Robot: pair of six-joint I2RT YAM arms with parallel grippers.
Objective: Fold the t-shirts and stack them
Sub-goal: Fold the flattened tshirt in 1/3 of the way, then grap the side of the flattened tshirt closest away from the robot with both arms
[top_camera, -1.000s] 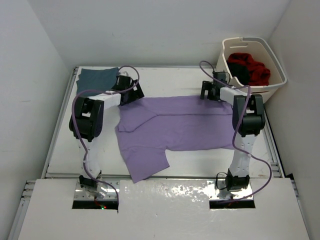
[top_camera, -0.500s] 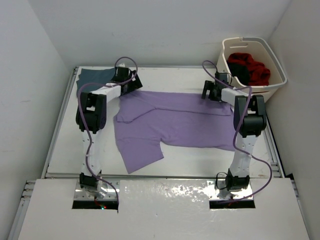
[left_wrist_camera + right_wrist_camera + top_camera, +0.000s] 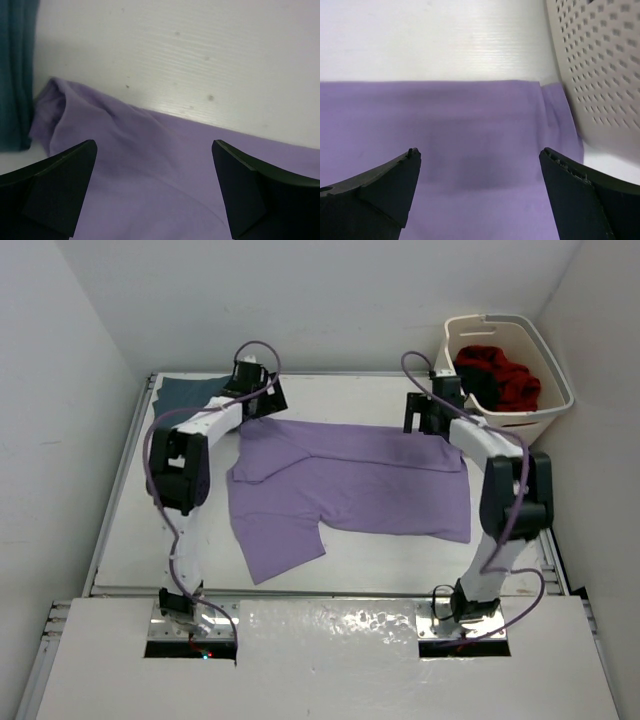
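White table [image 3: 380, 390] has the purple shirt [image 3: 360, 480] spread out across the middle, a basket [image 3: 548, 405] at the far right corner, a teal shirt [image 3: 195, 392] at the far left corner, a red shirt [image 3: 505, 375] inside the basket, and the left claw [image 3: 154, 147] and right claw [image 3: 480, 152] both hang wide apart over the purple shirt's far edge, gripping nothing

Top cam looks down from above-behind; wrist cams close-up on lavender shirt [image 3: 350, 480] far edge, also in top.
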